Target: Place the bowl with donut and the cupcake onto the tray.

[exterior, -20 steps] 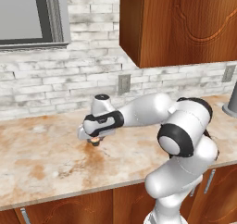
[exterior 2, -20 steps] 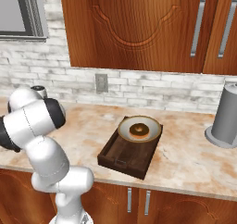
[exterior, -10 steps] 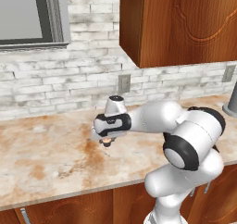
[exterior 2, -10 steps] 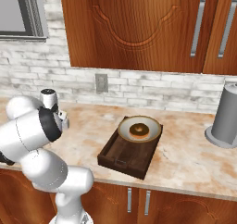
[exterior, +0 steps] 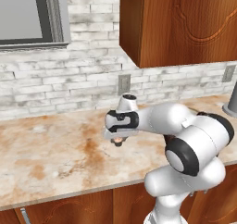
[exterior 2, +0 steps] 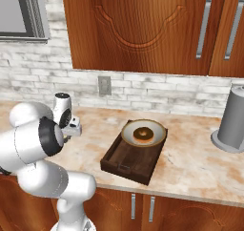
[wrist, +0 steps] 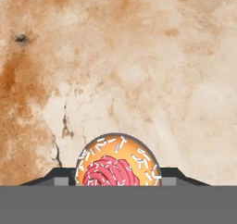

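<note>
Left of the tray [exterior 2: 129, 161], above the counter [exterior: 55, 158], the gripper [exterior: 119, 141] grasps the cupcake [wrist: 117, 166]. Bowl [exterior 2: 144, 132] with donut [exterior 2: 142, 133] rests on the tray's far end.

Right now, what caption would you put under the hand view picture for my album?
Cupcake with pink swirl and white sprinkles sits between the gripper tips, above the marbled counter.

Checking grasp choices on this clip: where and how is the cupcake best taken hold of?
Probably by the round sides just below the frosting, coming straight down from above. In the hand view the cupcake is seen top-on, a small round body with a raised pink swirl, so it looks upright. The end effector already has one finger on either side.
</note>
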